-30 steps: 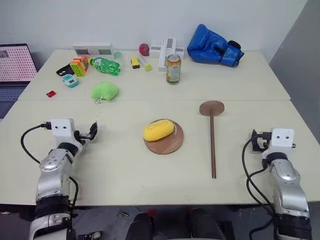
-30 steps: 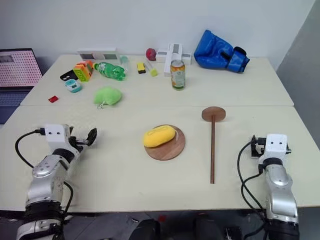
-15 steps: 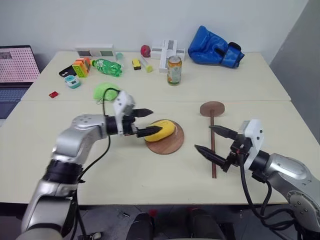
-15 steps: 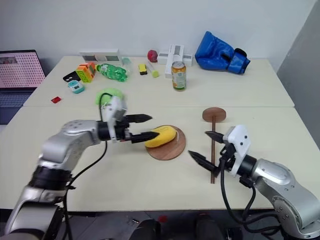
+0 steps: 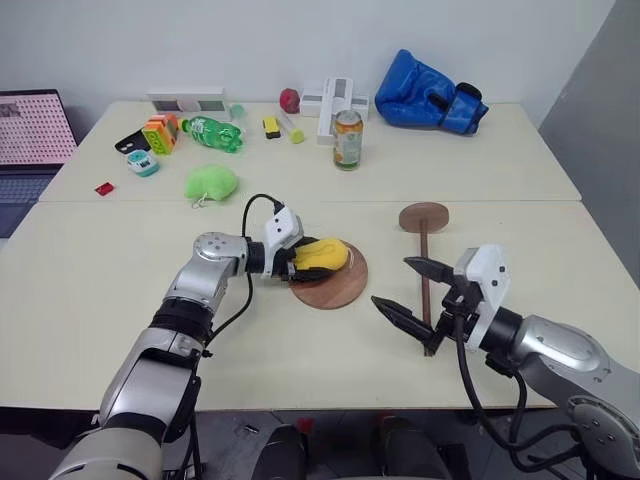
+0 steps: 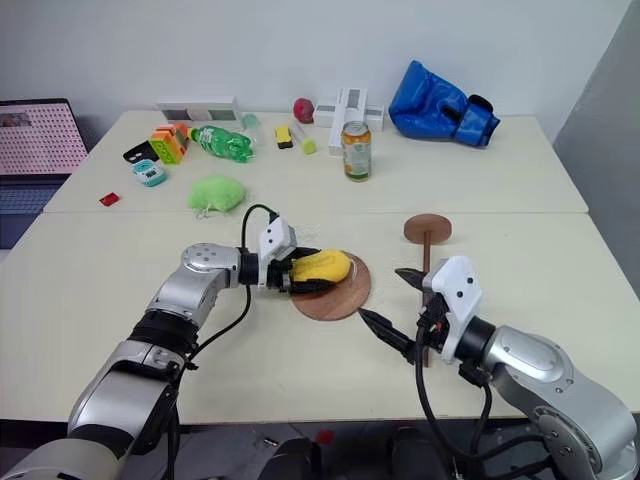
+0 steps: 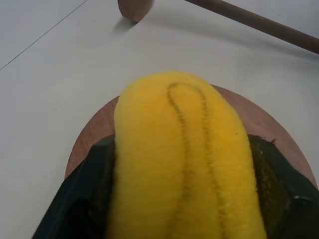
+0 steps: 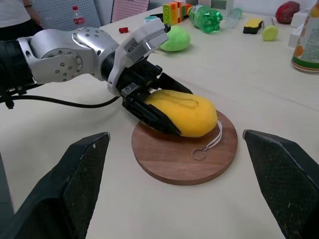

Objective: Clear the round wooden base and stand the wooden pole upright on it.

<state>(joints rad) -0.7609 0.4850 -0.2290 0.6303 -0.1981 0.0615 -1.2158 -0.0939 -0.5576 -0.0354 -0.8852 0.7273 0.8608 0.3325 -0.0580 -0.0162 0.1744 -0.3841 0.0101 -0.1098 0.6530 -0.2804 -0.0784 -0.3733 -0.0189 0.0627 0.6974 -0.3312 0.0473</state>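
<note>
Base (image 5: pixel 335 285): it is lying flat on the near table, in front of you and slightly left of the pole, with a yellow plush (image 5: pixel 322 256) sitting on its far-left part, so you are not yet looking at a cleared disc.
Plush: it is resting on the base with its cord and small ring (image 8: pixel 199 154) trailing onto the bare wood.
Left gripper (image 5: pixel 312 263): you are reaching in from the left, and its two black fingers (image 8: pixel 152 117) are lying along either side of the plush, pressing against it; the plush is still sitting on the base, not lifted.
Right gripper (image 5: pixel 410 291): you are holding it wide open and empty, one finger just left of the pole's shaft and the other crossing over it; it is not touching the wood.
Pole (image 5: pixel 424 270): it is lying flat on the table to the right of the base, apart from it, its small disc end (image 5: pixel 424 216) pointing away from you and the plain end towards you.
Far table: a can (image 5: pixel 347 139), a green bottle (image 5: pixel 211 131), a green plush (image 5: pixel 210 182) and a blue boxing glove (image 5: pixel 428 92) are sitting well beyond the base.
Left edge: a laptop (image 5: pixel 28 140) is standing open beside the table.
</note>
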